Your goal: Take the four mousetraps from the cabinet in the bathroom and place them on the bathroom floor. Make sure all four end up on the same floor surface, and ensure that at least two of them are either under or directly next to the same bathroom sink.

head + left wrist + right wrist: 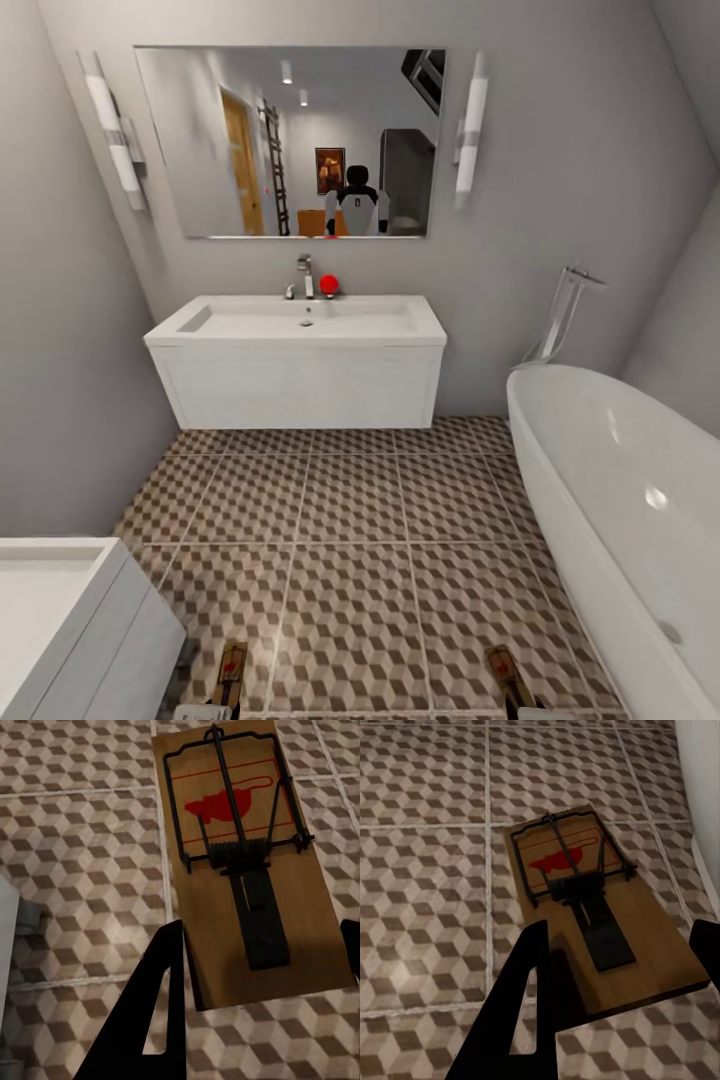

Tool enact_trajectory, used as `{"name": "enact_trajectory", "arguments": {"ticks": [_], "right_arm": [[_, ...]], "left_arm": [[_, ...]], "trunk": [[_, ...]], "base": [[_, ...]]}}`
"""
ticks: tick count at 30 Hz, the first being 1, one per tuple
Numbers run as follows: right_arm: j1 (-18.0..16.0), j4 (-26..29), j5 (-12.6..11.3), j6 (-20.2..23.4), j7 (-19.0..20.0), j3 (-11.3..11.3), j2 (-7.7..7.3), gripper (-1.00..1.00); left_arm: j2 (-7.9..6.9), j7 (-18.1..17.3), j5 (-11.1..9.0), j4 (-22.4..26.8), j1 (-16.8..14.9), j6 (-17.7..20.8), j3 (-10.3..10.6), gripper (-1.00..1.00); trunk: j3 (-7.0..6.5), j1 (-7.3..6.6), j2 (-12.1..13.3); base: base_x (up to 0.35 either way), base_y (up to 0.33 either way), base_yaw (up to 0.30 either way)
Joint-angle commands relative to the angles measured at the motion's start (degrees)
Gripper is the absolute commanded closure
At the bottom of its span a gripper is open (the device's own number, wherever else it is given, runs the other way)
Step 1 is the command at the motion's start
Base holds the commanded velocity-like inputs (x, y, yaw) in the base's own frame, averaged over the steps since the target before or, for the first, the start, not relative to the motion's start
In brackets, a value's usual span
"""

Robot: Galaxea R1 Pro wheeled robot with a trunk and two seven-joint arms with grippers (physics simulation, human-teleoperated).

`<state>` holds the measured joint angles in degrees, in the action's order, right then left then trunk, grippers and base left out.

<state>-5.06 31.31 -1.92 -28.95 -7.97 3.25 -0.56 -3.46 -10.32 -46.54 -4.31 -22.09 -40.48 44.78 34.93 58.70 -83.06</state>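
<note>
Each gripper holds a tan mousetrap with a black spring bar and a red mark. In the left wrist view my left gripper [262, 934] is shut on one mousetrap [240, 832], held above the tiled bathroom floor [82, 847]. My right gripper [622, 937] is shut on the other mousetrap [585, 900], also above the tiles. The head view shows both mousetraps at its bottom edge, left [230, 672] and right [508, 676]. The white wall-hung bathroom sink [300, 360] is straight ahead across the floor [350, 520]. The cabinet is out of view.
A white oval bathtub [620, 500] runs along the right side, close to the right mousetrap. A second white block with a basin top [60, 620] stands at the near left. A mirror [290, 140] hangs over the sink, and a red ball [328, 284] sits by the tap.
</note>
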Motion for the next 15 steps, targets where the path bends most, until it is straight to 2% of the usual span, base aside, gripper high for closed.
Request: {"name": "enact_trajectory", "arguments": {"ticks": [1,15], "right_arm": [[-0.04,-0.03,-0.19,-0.14,-0.38,0.35,-0.06,1.00],[-0.04,-0.03,-0.19,-0.14,-0.38,0.35,-0.06,1.00]], "left_arm": [[0.04,-0.14,-0.45,-0.17,-0.06,-0.21,0.31,1.00],[0.04,-0.14,-0.47,-0.17,-0.06,-0.21,0.31,1.00]], "trunk": [[0.05,0.03,-0.02],[0.05,0.03,-0.02]], "base": [[0.330,0.000,0.000],[0.330,0.000,0.000]]}}
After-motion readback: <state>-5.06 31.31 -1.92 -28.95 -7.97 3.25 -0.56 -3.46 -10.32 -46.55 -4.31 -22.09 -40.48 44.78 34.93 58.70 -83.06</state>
